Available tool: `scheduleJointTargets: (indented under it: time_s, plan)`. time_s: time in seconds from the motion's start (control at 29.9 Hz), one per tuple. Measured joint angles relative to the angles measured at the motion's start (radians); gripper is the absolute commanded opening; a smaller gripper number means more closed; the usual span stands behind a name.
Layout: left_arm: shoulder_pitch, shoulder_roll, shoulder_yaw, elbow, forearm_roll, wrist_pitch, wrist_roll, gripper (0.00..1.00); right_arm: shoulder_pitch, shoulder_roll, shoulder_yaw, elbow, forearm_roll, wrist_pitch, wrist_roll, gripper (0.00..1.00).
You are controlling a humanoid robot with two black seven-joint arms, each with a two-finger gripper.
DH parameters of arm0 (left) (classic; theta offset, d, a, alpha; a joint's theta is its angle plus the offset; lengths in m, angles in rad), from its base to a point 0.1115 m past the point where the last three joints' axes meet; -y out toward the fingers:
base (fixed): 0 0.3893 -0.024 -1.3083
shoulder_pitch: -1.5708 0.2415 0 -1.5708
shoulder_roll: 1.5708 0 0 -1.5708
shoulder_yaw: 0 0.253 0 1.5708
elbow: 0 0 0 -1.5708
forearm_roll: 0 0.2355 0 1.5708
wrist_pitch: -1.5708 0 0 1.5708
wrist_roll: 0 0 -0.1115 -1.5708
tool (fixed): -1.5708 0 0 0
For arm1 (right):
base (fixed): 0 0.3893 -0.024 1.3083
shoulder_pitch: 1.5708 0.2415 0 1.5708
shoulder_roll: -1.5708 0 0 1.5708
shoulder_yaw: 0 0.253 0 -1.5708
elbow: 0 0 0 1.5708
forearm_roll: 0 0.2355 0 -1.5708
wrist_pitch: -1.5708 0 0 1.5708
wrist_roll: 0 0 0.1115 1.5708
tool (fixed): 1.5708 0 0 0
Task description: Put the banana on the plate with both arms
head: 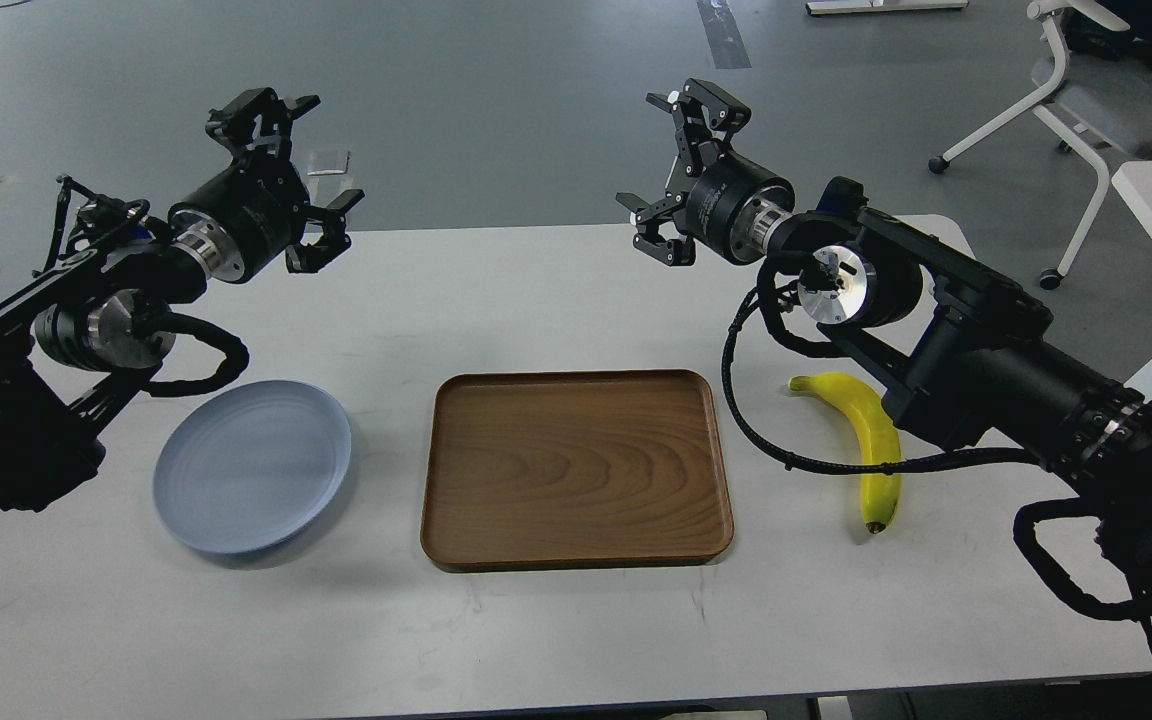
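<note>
The banana (871, 440) lies flat on the desk (576, 290) at the right, just beside the tray (576, 470), its dark tip pointing near and its stem end far, partly crossed by the right arm's cable. It looks light, smooth-skinned and a little slippery, soft enough to bruise under a hard pinch, and its curve may make it roll; the thick middle of the curve seems the best place to take hold, across the narrow width, with gentle pressure. The plate (252, 465) sits on the far side of the tray from it, at the left of the desk, bare, so the fruit likely has to cross the tray, perhaps passed from one arm to the other. The right hand (671, 170) hovers high over the far edge of the desk, well apart from the banana, fingers spread wide and holding nothing. The left hand (291, 175) hangs above the far left, likewise spread and unladen.
</note>
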Motion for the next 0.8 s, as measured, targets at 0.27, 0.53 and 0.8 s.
scheduleJointTargets:
  time_s: [0.27,0.53,0.8]
  plan:
    - [0.037,0.014,-0.027,-0.026,-0.006,-0.018,0.0,0.98,-0.007,-0.013,0.048,-0.008,0.009,0.077,0.009,1.0]
    - [0.045,0.018,-0.028,-0.029,-0.009,-0.019,0.0,0.98,-0.012,-0.01,0.038,-0.049,0.004,0.069,0.025,1.0]
    - [0.045,0.016,-0.035,-0.03,-0.008,-0.021,0.001,0.98,-0.012,-0.01,0.037,-0.055,0.004,0.049,0.061,1.0]
